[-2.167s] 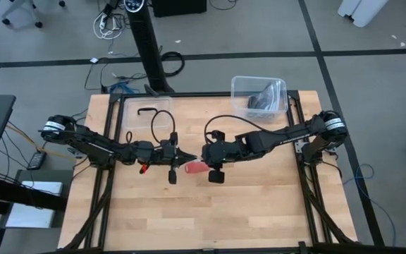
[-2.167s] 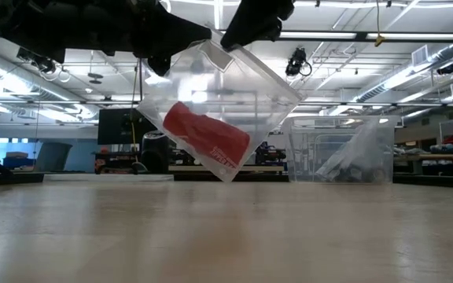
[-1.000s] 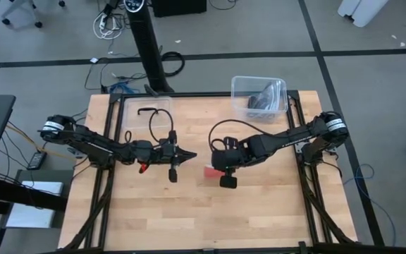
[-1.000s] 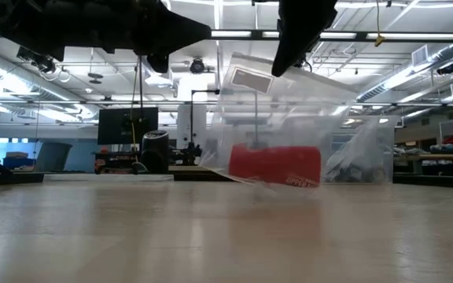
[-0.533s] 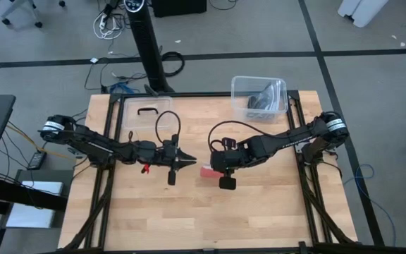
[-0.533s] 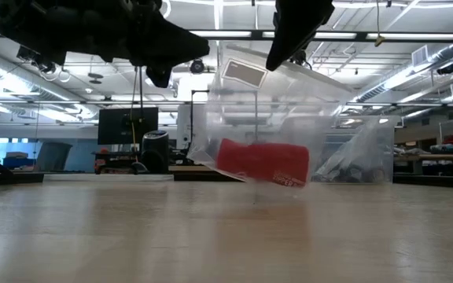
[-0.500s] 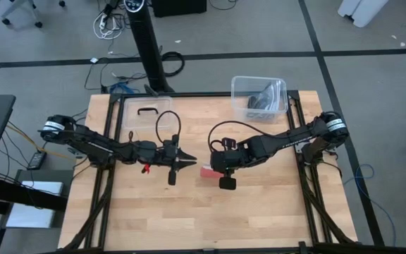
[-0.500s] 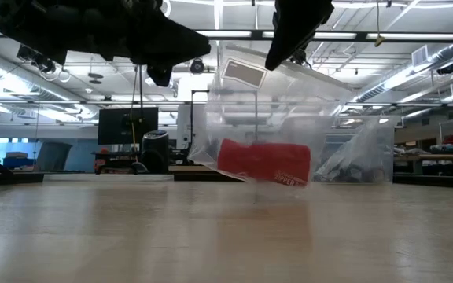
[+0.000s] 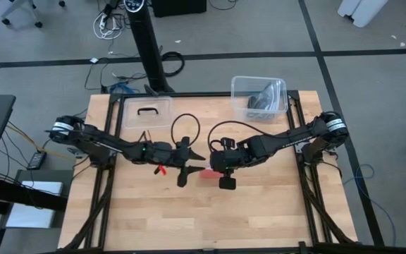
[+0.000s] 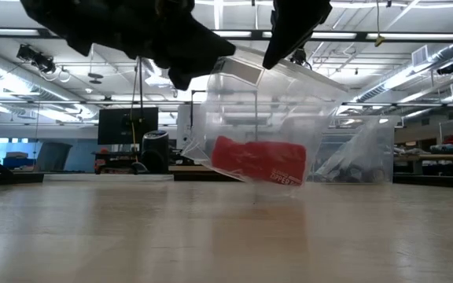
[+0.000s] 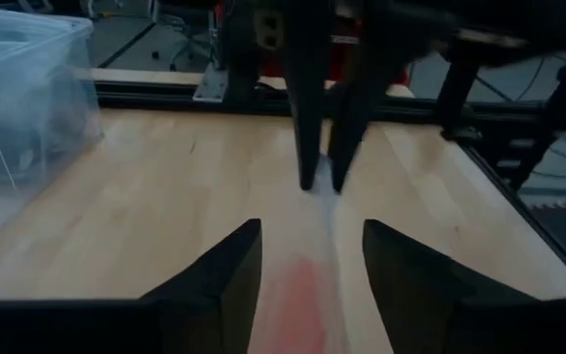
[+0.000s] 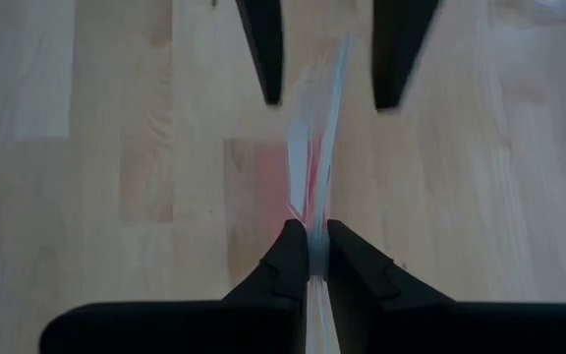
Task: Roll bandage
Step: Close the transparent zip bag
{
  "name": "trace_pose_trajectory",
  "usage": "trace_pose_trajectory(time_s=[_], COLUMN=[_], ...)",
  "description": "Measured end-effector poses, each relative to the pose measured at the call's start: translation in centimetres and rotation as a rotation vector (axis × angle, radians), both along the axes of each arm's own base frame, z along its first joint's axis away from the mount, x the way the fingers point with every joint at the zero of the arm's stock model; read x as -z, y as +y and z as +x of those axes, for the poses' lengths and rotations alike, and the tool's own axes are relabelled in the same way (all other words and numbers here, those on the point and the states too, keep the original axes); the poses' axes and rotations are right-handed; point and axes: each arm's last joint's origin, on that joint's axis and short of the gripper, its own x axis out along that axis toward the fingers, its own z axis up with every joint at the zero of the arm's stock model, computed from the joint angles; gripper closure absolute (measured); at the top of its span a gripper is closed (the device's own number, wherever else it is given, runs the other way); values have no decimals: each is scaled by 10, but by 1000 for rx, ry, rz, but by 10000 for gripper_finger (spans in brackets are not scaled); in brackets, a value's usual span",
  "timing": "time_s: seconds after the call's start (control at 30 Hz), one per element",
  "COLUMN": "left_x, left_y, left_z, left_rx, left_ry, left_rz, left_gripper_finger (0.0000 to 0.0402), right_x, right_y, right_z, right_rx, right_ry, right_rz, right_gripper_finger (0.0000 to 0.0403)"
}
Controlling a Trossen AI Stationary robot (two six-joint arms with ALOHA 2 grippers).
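Note:
The bandage is a stubby bright red roll [image 10: 258,161] lying inside a clear plastic bag [image 10: 278,110]; it also shows in the high view [image 9: 208,173]. My right gripper [image 9: 211,166] is shut on the bag above the middle of the table. My left gripper [image 9: 199,156] is open, level, just to the bag's left. In the left wrist view [image 11: 308,258] its fingers stand on either side of the bag's edge [image 11: 328,211] without touching it. The right wrist view shows the bag edge-on [image 12: 318,138] running out from my shut fingers. My right gripper pinches the bag's upper edge [image 12: 310,218] between its two fingers, a little left of the edge's middle as the low view shows it [image 10: 289,59]. The fingers come from the table's right, slanting down. The bag hangs below, tilted, the roll in its bottom, seemingly just off the table.
A clear bin [image 9: 259,97] holding dark things stands at the table's far right corner; it also shows in the low view [image 10: 352,153]. A clear lid with a black handle [image 9: 146,113] lies at the far left. The near half of the table top [image 9: 210,219] is bare wood.
My left gripper has gone toward the table's right edge, up to the bag, and is opening. The bag with the roll has shifted a little toward the table's right, still hanging from my right gripper.

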Motion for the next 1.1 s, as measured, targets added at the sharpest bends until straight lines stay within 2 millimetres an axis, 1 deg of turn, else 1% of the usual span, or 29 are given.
trace_pose_trajectory(time_s=[0.1,0.2,0.3,0.43,0.47,0.5,0.63,0.87,0.93,1.03,1.1], left_x=[1,2,6,10,10,9,6,8,8,9,9], left_y=[1,-1,-3,-1,0,1,2,3,3,3,3], left_z=[8,15,21,24,24,25,25,24,24,24,24], left_rx=[-4,16,50,50,45,42,37,35,35,36,36], left_ry=[-2,4,12,24,19,11,-18,-18,-13,-12,-12], left_rz=[-20,-17,-12,18,18,17,18,18,18,19,19], left_gripper_finger=[222,241,284,368,385,392,399,400,401,401,401], right_x=[0,0,0,0,0,0,0,-2,-8,-24,-31], right_y=[0,0,0,0,0,0,0,0,-1,-2,-2], right_z=[0,0,0,0,0,1,1,0,-2,-7,-10], right_rx=[-2,-6,-7,-7,-7,-7,1,21,38,83,101], right_ry=[0,1,-1,-4,-5,-5,-6,-12,-17,-31,-26], right_rz=[-1,-4,-3,-2,-2,-1,3,17,11,-17,-24], right_gripper_finger=[381,381,380,378,377,374,351,289,271,246,234])
